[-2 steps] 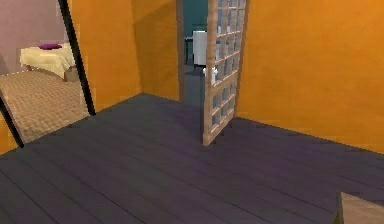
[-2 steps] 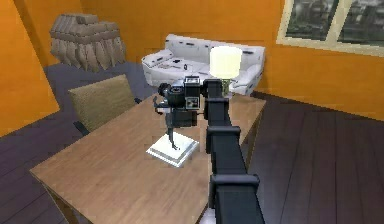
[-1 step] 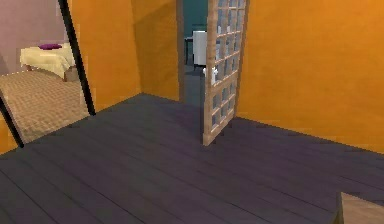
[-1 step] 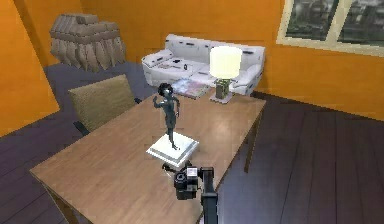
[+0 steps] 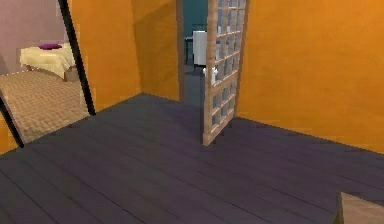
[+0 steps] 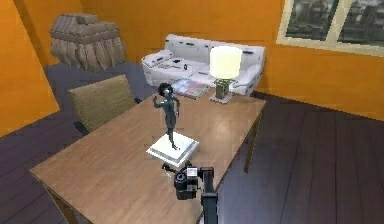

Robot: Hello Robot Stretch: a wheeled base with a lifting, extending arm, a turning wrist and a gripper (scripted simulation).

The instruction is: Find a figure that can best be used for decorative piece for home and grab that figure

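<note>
- Figure (image 6: 170, 118): dark, upright on a white flat base, standing around the middle of the table (image 6: 90, 165) in the arm side view.
- End effector (image 6: 180, 178): at the table's edge, just below the figure's base in the picture. Impossible to tell the state of the fingers, whether touching the base, or whether holding anything.
- Arm (image 6: 210, 206): dark bar rising from the bottom edge.
- Lamp (image 6: 226, 70): pale shade, on the table's far end, with some flat things beside it.
- Chair (image 6: 103, 100): at the table's left side.
- Sofa (image 6: 200, 55): white, beyond the table, against the orange wall, with a window (image 6: 330, 22) to its right.
- Forward view: door (image 5: 225, 65) with glass panes, standing ajar; bed (image 5: 48, 60) far left.
</note>
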